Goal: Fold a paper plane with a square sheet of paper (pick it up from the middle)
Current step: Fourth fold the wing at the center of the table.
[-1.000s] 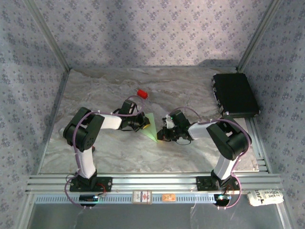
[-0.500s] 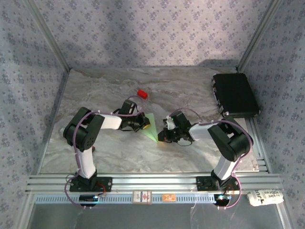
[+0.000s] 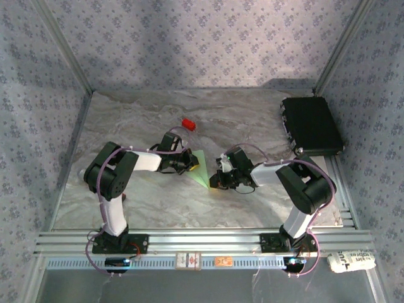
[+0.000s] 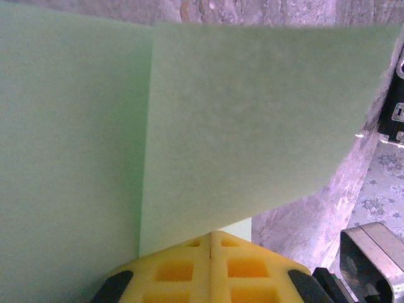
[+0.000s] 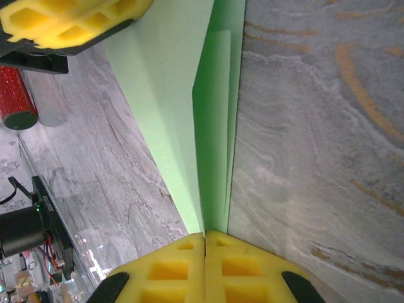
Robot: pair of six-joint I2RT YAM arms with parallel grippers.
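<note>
The square sheet of paper [image 3: 200,168], pale green and folded into a creased wedge, hangs between my two grippers above the table's middle. My left gripper [image 3: 189,163] is shut on its left edge. In the left wrist view the paper [image 4: 189,120] rises from the closed yellow pads [image 4: 183,268], with a vertical crease left of centre. My right gripper [image 3: 216,179] is shut on the paper's near tip. In the right wrist view the folded layers [image 5: 211,126] run into the closed gripper [image 5: 204,236], and the left gripper's pads [image 5: 69,19] show at the top left.
A small red block [image 3: 188,124] lies on the marble table [image 3: 126,202] behind the left gripper, also seen as the red block [image 5: 16,95] in the right wrist view. A black case [image 3: 310,125] sits at the back right. Aluminium rails run along the near edge.
The right gripper has shifted slightly right and toward the near edge with the paper's tip. The left gripper has barely moved. Both stay shut.
</note>
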